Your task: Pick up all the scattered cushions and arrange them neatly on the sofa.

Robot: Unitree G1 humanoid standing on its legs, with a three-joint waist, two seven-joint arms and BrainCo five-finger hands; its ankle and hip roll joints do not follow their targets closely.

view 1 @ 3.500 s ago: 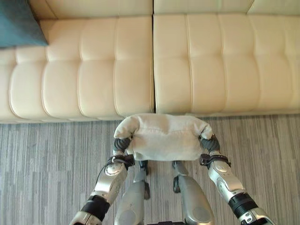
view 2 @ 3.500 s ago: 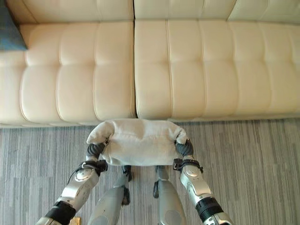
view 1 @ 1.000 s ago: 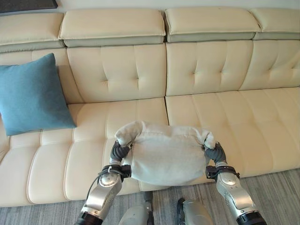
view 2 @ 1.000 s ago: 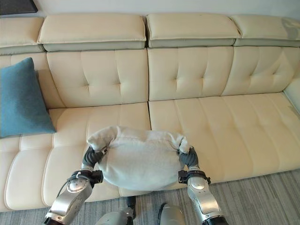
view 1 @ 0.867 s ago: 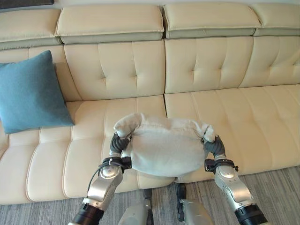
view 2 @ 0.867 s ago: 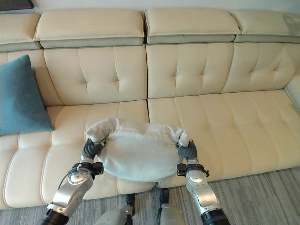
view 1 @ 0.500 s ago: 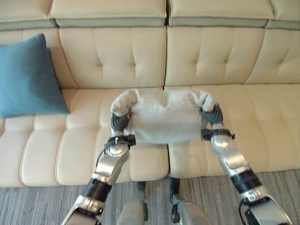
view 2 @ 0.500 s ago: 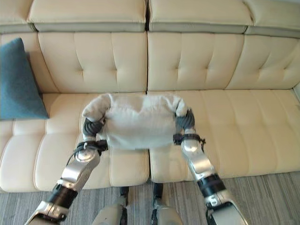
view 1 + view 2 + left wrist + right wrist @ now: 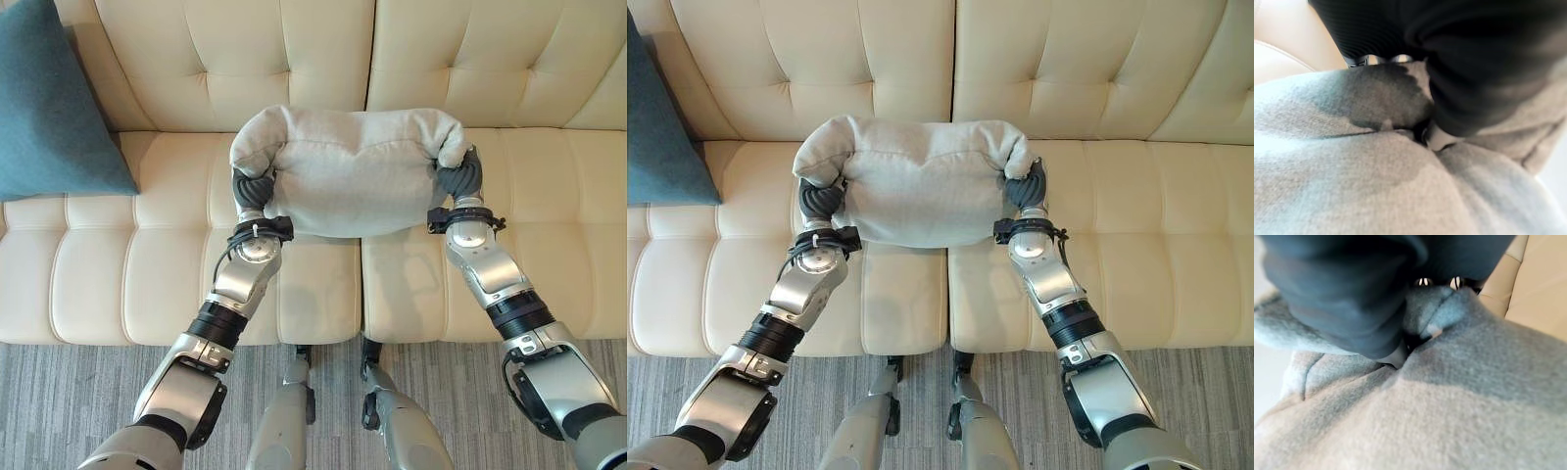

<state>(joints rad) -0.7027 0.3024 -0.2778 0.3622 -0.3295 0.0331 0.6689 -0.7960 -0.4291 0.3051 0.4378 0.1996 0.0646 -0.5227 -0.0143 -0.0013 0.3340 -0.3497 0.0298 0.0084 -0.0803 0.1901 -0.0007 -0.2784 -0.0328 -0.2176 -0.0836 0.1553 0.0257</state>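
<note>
Over sofa (image 9: 294,284) seat | grey cushion (image 9: 348,171) between left hand (image 9: 253,188) and right hand (image 9: 460,176) — fingers buried, grip unreadable | blue cushion (image 9: 49,108) cut off, far left

Both arms reach forward, roughly level with each other and held apart. The left hand (image 9: 253,188) and the right hand (image 9: 460,178) face inward under their dark ribbed covers, fingers buried out of sight, wrists tilted slightly toward one another.

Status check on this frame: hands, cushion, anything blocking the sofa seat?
Left hand and right hand clamp the grey cushion by its ends, over the cream sofa seat. Teal cushion propped far left. Nothing in the way.
</note>
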